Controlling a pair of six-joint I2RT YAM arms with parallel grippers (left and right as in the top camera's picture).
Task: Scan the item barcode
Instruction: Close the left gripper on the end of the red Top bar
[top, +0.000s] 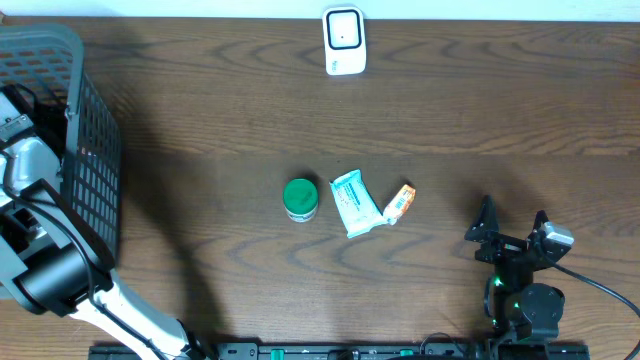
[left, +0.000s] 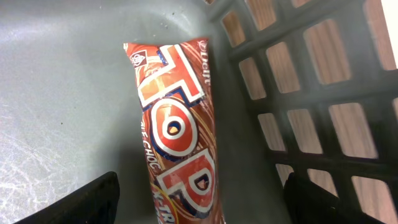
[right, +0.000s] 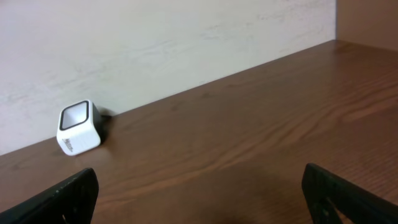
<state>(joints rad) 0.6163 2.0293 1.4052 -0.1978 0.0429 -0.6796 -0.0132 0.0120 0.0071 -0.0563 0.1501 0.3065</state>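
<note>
A red TOP snack pack (left: 177, 124) lies flat on the grey floor of the basket (left: 56, 93), close to its lattice wall (left: 311, 93). My left gripper (left: 199, 208) hangs over the pack's near end, open, one finger on each side and neither touching it. No barcode shows on the pack's upper face. The white scanner (top: 344, 40) stands at the table's far edge and also shows in the right wrist view as the white scanner (right: 79, 127). My right gripper (top: 513, 212) is open and holds nothing at the front right.
The grey basket (top: 95, 150) fills the left edge, with my left arm (top: 35, 165) reaching into it. A green jar (top: 300, 198), a teal packet (top: 355, 203) and a small orange item (top: 400, 203) lie mid-table.
</note>
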